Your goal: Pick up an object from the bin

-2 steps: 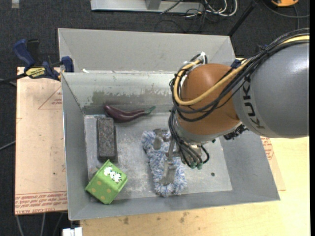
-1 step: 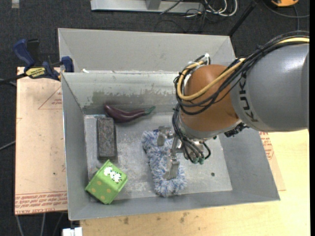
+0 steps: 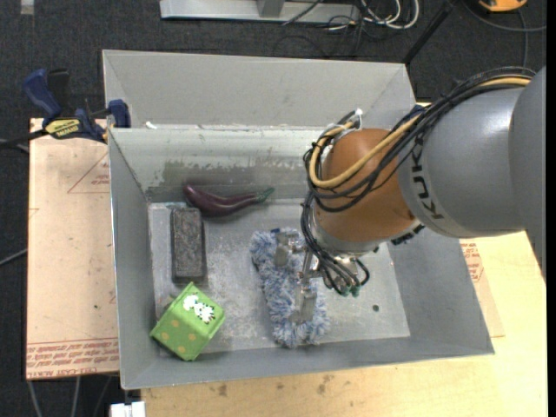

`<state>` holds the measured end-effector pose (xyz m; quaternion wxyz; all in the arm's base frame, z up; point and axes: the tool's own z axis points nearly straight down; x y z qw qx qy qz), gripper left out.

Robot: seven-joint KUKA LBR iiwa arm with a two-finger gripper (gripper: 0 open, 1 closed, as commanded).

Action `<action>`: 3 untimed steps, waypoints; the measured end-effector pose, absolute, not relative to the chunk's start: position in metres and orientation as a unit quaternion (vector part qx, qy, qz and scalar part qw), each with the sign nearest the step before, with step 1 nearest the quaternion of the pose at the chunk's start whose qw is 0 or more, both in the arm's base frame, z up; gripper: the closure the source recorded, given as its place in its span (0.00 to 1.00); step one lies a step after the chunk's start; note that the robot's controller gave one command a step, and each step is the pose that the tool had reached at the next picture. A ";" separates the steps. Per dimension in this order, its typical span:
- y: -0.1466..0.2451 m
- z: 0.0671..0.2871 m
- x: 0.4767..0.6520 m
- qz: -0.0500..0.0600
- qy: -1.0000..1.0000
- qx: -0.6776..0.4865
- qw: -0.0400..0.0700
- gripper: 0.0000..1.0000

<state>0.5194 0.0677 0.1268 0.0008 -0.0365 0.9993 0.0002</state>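
Directly beneath the gripper [image 3: 301, 274] lay a fuzzy blue-white cloth [image 3: 283, 318]. How wide it stood could not be told.

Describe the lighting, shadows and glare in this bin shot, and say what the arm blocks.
Camera view: the light is fairly even from above and brightest on the rear wall of the bin. A soft sheen sits on the arm's orange cover. A darker band runs along the wall behind the purple aubergine. The arm overhangs the gripper and part of the blue-white shaggy cloth.
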 end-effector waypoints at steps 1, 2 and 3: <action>0.063 0.094 0.523 0.001 1.000 -0.020 0.000 1.00; 0.063 0.094 0.523 0.001 1.000 -0.020 0.000 1.00; 0.084 0.236 0.527 0.001 1.000 -0.018 0.001 1.00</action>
